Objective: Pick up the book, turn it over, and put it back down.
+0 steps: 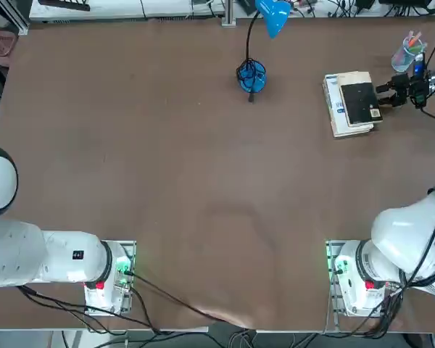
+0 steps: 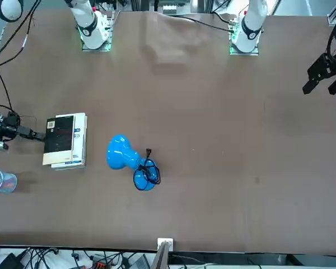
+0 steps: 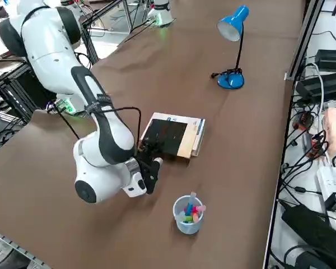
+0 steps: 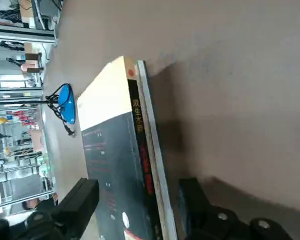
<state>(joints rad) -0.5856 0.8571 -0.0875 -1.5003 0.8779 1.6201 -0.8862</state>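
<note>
1. Right now the book (image 1: 360, 102), a thin one with its black face up, lies on top of a bigger white book (image 1: 338, 107) near the far right part of the desk (image 1: 203, 181).
2. The right arm reaches out low and sideways, so its fingers (image 1: 386, 93) come at the book from the edge that points away from the blue lamp (image 1: 252, 75).
3. Up close from the wrist, the fingers (image 4: 135, 205) are spread apart, with one finger on each side of the book's (image 4: 117, 165) thin edge. One is over the black face and one is down by the desk side.
4. They do not look squeezed yet, so I think the book is not held. It lies flat on the white book.
5. Coming in from the side makes sense, because a thin flat book is hard to grab from above.
6. A cup of colored pens (image 3: 188, 214) stands close to the arm, so a wide swing could knock it.
7. Next, I think the fingers need to close on the edge, lift, and roll the book over.
</note>
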